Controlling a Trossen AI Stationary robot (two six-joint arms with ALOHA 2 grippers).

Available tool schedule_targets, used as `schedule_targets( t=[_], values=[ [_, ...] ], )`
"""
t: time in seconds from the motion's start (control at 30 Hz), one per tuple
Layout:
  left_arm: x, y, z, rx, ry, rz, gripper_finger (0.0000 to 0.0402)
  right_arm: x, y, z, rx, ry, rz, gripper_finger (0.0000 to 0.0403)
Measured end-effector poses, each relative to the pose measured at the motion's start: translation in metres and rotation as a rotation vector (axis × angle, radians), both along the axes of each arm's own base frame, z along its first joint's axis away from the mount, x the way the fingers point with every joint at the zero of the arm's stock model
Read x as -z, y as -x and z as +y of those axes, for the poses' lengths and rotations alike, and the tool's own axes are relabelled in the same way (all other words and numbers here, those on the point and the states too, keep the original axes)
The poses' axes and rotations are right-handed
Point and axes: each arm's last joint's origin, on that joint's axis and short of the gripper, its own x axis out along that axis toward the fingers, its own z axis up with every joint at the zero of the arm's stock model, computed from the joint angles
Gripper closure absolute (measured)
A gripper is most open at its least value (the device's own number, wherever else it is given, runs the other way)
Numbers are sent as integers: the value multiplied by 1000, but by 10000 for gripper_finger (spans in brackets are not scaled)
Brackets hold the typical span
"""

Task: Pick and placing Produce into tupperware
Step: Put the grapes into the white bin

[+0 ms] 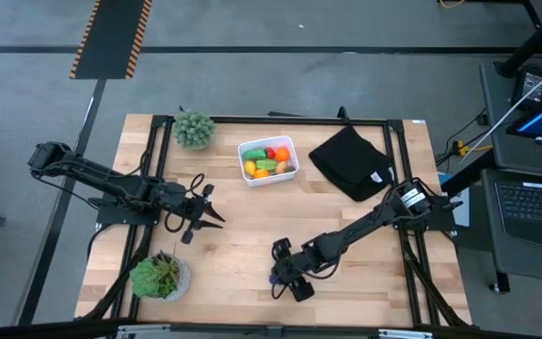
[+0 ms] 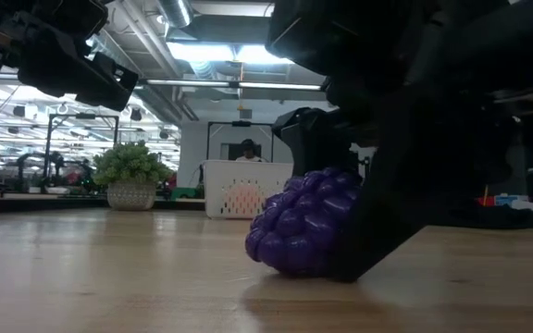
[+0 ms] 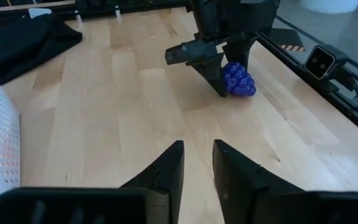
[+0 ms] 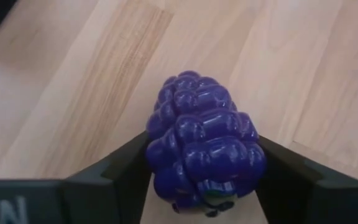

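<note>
purple grapes (image 4: pixel 202 149) on table, between right gripper (image 4: pixel 205 177) fingers

two bushy potted plants (image 1: pixel 194 129) (image 1: pixel 161 277) stand on the wooden table (image 1: pixel 243 235). a black folded cloth (image 1: pixel 351 162) lies near its far right corner.

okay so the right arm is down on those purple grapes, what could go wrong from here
1. The purple grapes are bumpy and rounded; the right end effector has a finger on each side, so they might squirt out or roll when squeezed.
2. The white tub already holds several pieces, so a careless drop could bounce off them.
3. The left end effector hangs over mid-table, possibly near the carry path.
</note>
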Motion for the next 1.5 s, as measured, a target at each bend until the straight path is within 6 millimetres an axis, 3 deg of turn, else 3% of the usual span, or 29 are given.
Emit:
schedule_targets(
  t=[0.17,0.43,0.93,1.23,1.5],
  values=[
    [0,0,0,-1,-1,4,333,0,0,0,0,-2,-4,176],
    [0,0,0,-1,-2,5,346,0,0,0,-10,3,-8,140],
    [0,0,0,-1,-1,5,373,-3,-3,2,-95,42,-66,136],
    [0,0,0,-3,-2,5,390,-15,-9,5,-148,92,-38,136],
    [1,0,0,-4,-3,6,401,-8,-22,6,-173,103,60,136]
  ],
)
